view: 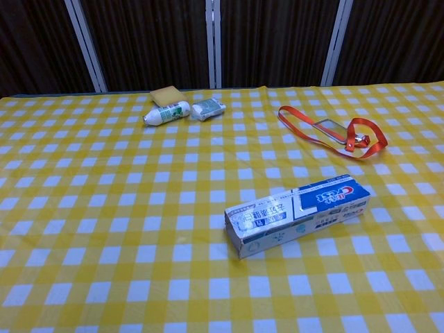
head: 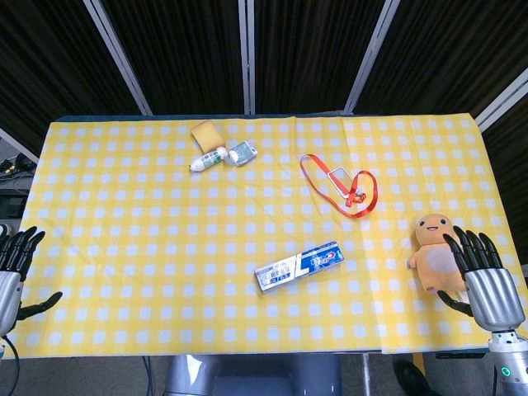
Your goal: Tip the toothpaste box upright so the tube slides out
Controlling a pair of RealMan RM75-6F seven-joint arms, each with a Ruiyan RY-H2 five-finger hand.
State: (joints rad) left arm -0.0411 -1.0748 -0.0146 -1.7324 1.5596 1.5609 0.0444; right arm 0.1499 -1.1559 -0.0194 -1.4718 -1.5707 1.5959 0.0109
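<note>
Left robot hand [head: 15, 268]: at the left edge of the counter [head: 124, 247], near the front corner, fingers spread apart and holding nothing. Visible in the head view only.

Far side of the counter, left of centre: a yellow sponge [head: 203, 131] lies closest to the far edge. Just in front of it a small white bottle with a green label [head: 208, 157] lies on its side, and a small silver-green packet [head: 242, 152] lies just beside the bottle on the right.

Toothpaste box [head: 299, 266]: lies flat on its long side in the front half of the counter, slightly right of centre, set at an angle with its right end further back than its left. In the chest view the toothpaste box [view: 297, 214] shows its left end flap shut. No robot hand touches it; both are well apart from it.

Right of centre, toward the far side: an orange lanyard [head: 356, 191] with a clear badge holder, lying loose.

Near the right edge: an orange plush toy [head: 433, 249], facing up.

Right robot hand [head: 483, 276]: at the right front corner, just beside the plush toy, fingers spread and holding nothing.
</note>
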